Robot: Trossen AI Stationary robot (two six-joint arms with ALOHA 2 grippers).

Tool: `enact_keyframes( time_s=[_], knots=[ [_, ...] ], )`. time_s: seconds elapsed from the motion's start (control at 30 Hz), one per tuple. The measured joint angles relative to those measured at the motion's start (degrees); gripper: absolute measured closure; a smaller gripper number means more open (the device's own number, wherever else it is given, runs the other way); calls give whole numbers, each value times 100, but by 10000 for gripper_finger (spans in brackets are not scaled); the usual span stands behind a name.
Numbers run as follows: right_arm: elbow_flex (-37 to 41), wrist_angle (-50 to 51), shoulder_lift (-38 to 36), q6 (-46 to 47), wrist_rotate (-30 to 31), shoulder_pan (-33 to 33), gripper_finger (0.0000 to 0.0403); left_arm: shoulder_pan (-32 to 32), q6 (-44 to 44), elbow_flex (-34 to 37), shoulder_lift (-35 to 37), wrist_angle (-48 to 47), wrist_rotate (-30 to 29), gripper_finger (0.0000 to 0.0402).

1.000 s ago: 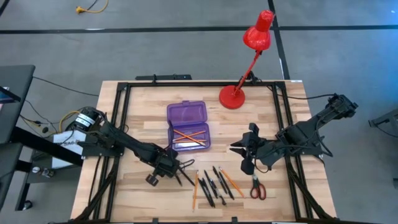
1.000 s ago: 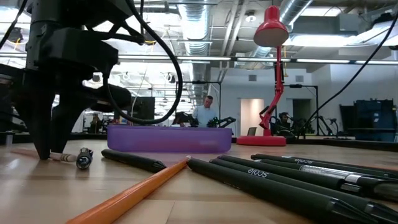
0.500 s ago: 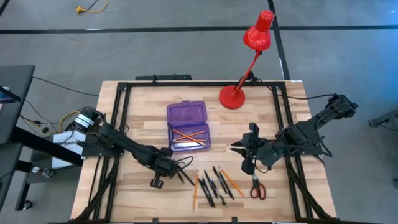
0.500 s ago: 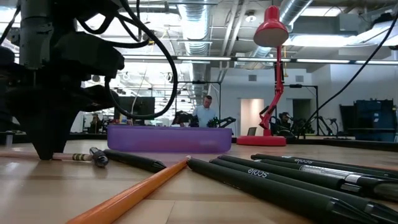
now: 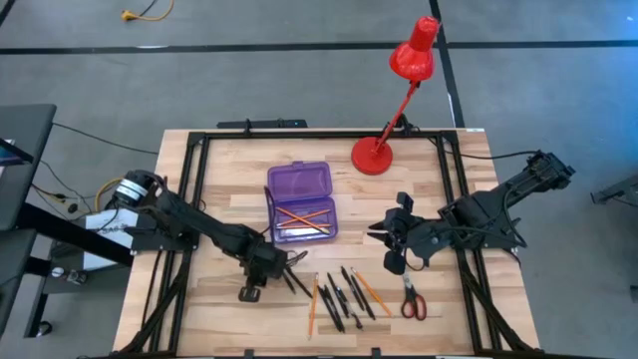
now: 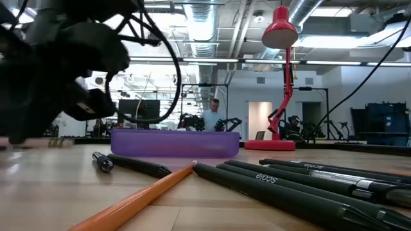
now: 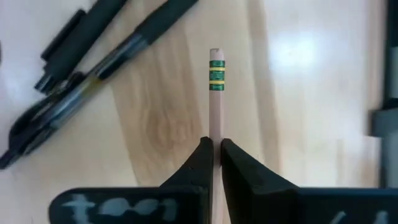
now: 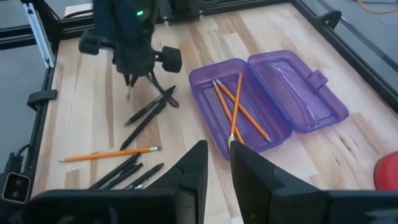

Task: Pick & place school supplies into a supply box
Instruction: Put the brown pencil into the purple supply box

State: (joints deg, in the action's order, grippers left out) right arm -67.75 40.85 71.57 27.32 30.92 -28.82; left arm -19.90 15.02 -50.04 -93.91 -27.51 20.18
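My left gripper point(image 7: 216, 142) is shut on a pale pencil point(image 7: 216, 99) with a green and yellow band, left of the loose black pens point(image 5: 344, 292). It is also in the right wrist view point(image 8: 129, 79). The open purple supply box point(image 5: 302, 204) lies on the table's middle and holds crossed orange pencils point(image 8: 239, 109). Two orange pencils point(image 5: 312, 304) and red-handled scissors point(image 5: 412, 299) lie near the front edge. My right gripper point(image 8: 217, 149) hangs open above the table, right of the box, holding nothing. My left gripper pinches the pencil's shaft point(image 7: 216, 132) between its two fingers, slanting down from above. The pencil runs on past the fingertips, banded end point(image 7: 216, 73) foremost. I cannot tell whether that end rests on the wood.
A red desk lamp point(image 5: 374, 155) stands on its round base behind the box, its arm leaning over the far right edge. A black frame point(image 5: 199, 189) rims the table. Two black pens point(image 7: 81, 68) lie close beside the held pencil. Bare wood lies left of the box.
My left gripper has shut on the pale pencil, rolled at the wrist and risen a little from where its fingers stood on the table. The pencil no longer lies flat there. A black pen beside it has been nudged a short way along the table.
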Motion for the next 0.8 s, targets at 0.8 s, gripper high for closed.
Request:
enact_keyframes(
  time_s=[0.8],
  knots=[
    [0, -60, 0, 118, -5, 9, 341, 2188, -448, -174, 1316, 755, 2449, 401]
  ],
)
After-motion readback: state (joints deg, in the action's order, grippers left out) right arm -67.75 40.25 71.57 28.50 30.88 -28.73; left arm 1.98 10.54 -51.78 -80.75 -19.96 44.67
